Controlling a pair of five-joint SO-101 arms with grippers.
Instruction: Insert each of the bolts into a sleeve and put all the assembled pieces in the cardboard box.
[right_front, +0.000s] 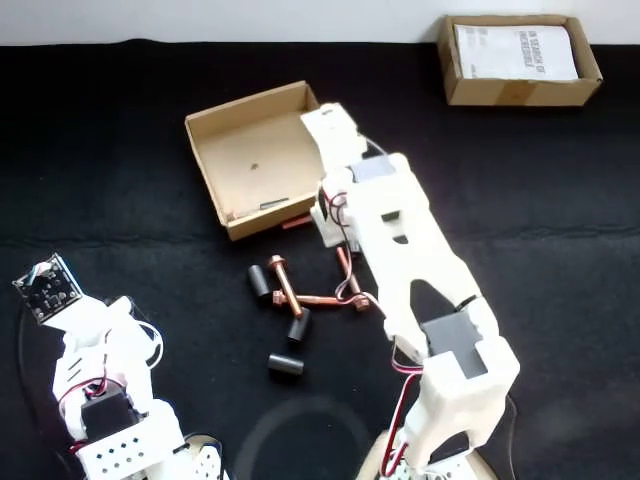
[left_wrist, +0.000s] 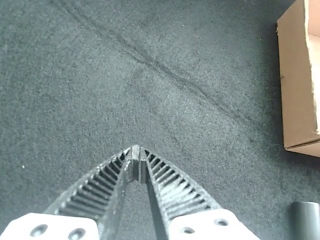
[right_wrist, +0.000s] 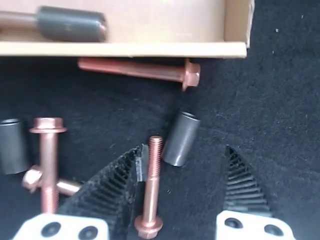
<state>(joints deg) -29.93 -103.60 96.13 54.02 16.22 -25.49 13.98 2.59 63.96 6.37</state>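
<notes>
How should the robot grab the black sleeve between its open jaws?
Around its round middle, from straight above. The sleeve lies on its side with its curved sides free, and the right gripper has its jaws open either side of it. A bolt lies close beside one jaw.

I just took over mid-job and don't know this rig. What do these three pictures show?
Two white robot arms sit at a black-clothed table. The wide picture looks down from above; the other two come from cameras on each arm's wrist. Loose copper bolts and black sleeves lie by an open cardboard box, which holds one bolt in a sleeve. The left hand is shut on nothing, over bare cloth. The right hand is open, empty, over a bolt and sleeve.
</notes>
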